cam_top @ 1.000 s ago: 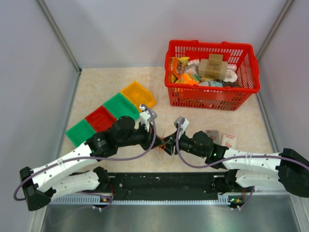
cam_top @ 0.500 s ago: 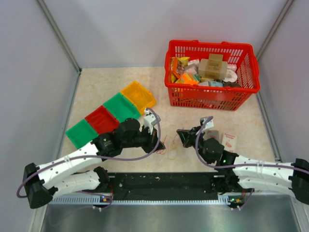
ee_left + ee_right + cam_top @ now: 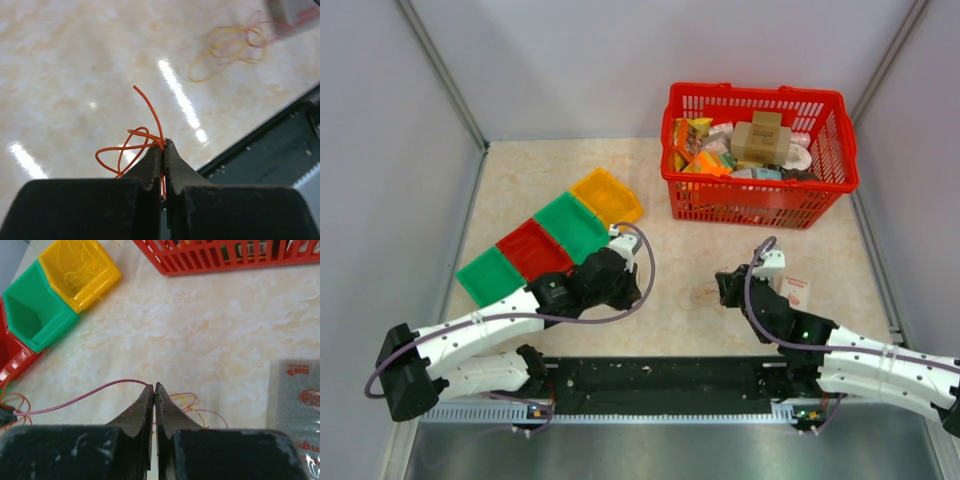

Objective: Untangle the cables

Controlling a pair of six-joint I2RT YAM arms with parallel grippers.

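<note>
left gripper point(image 3: 163, 142) clenched on an orange wire point(image 3: 125, 147); right gripper point(image 3: 154, 386) clenched on a pink wire point(image 3: 90, 394). remaining cables point(image 3: 230, 46) lie between them, near the worktop's point(image 3: 650, 180) front edge. risk: thin strands slipping from the tips, or pulling tightening a snag.

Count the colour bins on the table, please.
4, in a diagonal row on the left of the table: yellow bin farthest back, then a green bin, a red bin, and a second green bin nearest the front. None looks hidden.
</note>
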